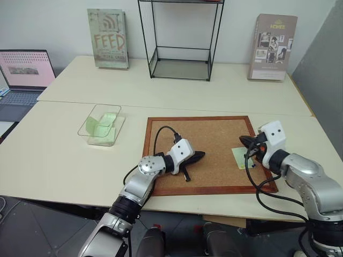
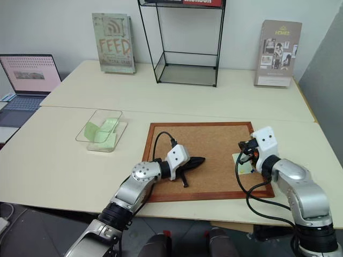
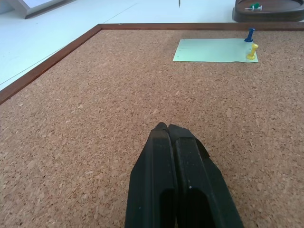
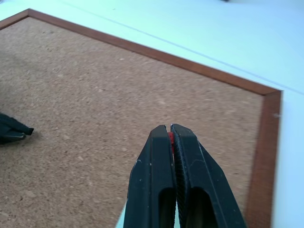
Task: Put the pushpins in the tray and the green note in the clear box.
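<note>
Cork board (image 1: 214, 144) with a brown wooden frame lies on the pale counter (image 1: 64, 160), and both arms reach over it. On the board's 3 o'clock side the green note (image 3: 216, 50) lies flat on the cork, with the blue pushpin (image 3: 249, 34) and the yellow pushpin (image 3: 252, 51) standing at one of its short edges, the two just beside each other. The right tool (image 4: 170, 129) hangs above the cork near that side of the board, its two black fingers pressed together on the red pushpin (image 4: 170, 138), of which a thin red sliver shows between the tips. The left tool (image 3: 167, 127) rests low over the middle of the board, fingers fully closed with nothing between them, pointing toward the note. At the board's 10 o'clock, well apart from it, the clear box (image 1: 88, 131) sits on the counter with green slips (image 1: 105, 125) inside. The left wrist view shows a dark brown tray (image 3: 266, 12) on the counter just past the note and the board's frame, holding a green-headed pin (image 3: 255, 6).
</note>
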Robot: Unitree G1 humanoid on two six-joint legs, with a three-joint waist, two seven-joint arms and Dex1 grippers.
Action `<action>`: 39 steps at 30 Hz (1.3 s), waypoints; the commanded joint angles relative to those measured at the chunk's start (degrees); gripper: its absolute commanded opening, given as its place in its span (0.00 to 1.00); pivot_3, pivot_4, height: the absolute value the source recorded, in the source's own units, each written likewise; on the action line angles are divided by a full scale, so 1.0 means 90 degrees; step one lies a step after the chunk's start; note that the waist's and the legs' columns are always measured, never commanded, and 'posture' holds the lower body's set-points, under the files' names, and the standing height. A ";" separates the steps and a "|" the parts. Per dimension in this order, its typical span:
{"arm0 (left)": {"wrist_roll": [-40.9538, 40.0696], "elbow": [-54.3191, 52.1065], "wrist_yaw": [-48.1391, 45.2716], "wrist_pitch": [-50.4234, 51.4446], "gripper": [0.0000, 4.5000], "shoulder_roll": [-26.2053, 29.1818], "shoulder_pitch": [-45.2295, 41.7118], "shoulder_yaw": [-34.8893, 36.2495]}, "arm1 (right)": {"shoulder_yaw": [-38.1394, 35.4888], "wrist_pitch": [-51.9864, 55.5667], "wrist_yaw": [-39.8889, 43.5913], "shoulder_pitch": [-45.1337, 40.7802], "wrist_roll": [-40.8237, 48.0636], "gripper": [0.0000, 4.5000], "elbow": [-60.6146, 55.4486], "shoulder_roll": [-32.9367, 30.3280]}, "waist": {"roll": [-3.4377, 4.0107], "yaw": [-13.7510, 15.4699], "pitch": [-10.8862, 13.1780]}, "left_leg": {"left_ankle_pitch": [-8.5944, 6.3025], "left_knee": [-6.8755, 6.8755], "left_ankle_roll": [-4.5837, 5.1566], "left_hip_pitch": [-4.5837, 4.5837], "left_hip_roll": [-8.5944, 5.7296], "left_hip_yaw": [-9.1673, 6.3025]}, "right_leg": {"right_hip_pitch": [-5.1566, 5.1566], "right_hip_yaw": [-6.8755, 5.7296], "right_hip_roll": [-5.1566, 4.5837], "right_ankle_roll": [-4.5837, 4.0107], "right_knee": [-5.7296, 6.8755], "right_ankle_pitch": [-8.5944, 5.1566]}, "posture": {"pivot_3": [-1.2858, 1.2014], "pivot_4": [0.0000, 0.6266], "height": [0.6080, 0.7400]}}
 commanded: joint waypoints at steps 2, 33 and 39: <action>0.0199 0.0230 0.0097 0.0071 0.00 0.0018 0.0076 -0.0093 | -0.0974 -0.0088 0.0213 0.0925 -0.0200 0.01 -0.0738 -0.0731 | 0.0000 0.0032 0.0000 | 0.0000 -0.0001 0.0000 -0.0004 -0.0001 0.0000 | 0.0000 -0.0002 -0.0001 0.0000 -0.0003 0.0000 | 0.52 0.24 1.00; 0.0244 -0.0099 0.0129 0.0010 0.00 0.0306 0.0320 -0.0073 | -0.1671 -0.0996 0.0626 0.2752 -0.1434 0.45 0.0504 -0.1429 | 0.0039 -0.0087 -0.0024 | 0.0000 -0.0014 0.0000 -0.0017 0.0009 0.0017 | 0.0000 0.0002 -0.0005 0.0005 -0.0070 0.0000 | 0.52 0.24 1.00; 0.0249 -0.0096 0.0134 0.0007 0.00 0.0332 0.0321 -0.0071 | -0.1913 -0.0945 0.0673 0.2766 -0.1275 0.71 0.0318 -0.1350 | 0.0039 -0.0098 -0.0024 | -0.0001 -0.0017 0.0000 -0.0015 0.0010 0.0017 | 0.0000 0.0001 -0.0004 0.0005 -0.0070 0.0000 | 0.52 0.24 1.00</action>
